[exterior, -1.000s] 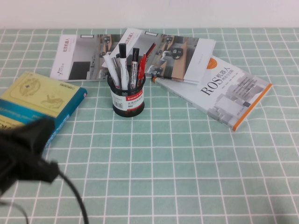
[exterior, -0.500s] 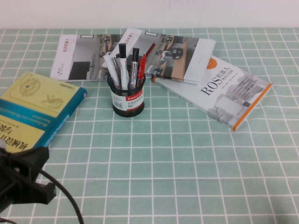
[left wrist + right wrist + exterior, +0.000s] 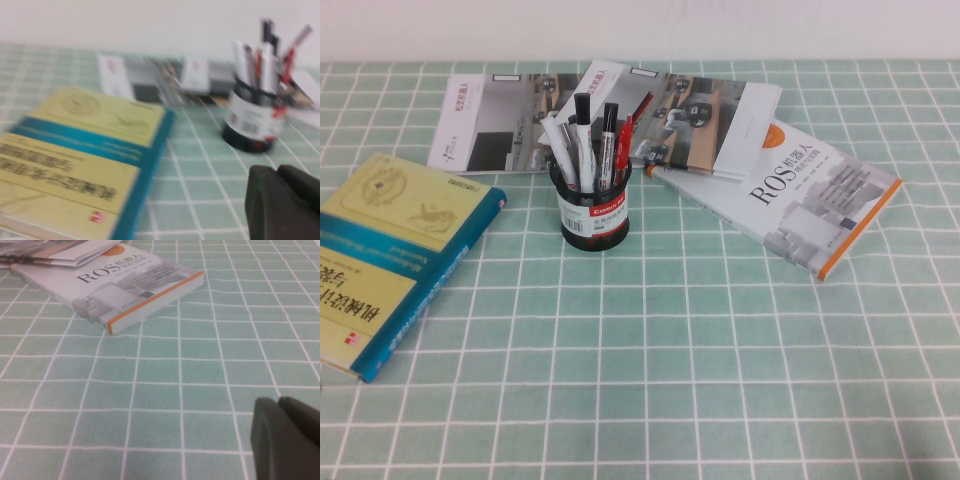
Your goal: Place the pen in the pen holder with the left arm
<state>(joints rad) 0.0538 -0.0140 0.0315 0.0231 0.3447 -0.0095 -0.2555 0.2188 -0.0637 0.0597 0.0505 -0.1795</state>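
a: is the pen in?
b: yes, upright in the pen holder; nothing seems left.
a: grippers?
b: left gripper and right gripper pulled back low, both closed, empty.

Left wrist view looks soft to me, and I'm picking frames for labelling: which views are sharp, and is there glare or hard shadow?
High view: sharp, even light, no glare, only a faint shadow by the pen holder. Left wrist view: blurred throughout, yellow book text smeared, left gripper a dark corner shape. Right wrist view: crisp on the ROS book; right gripper out of focus.
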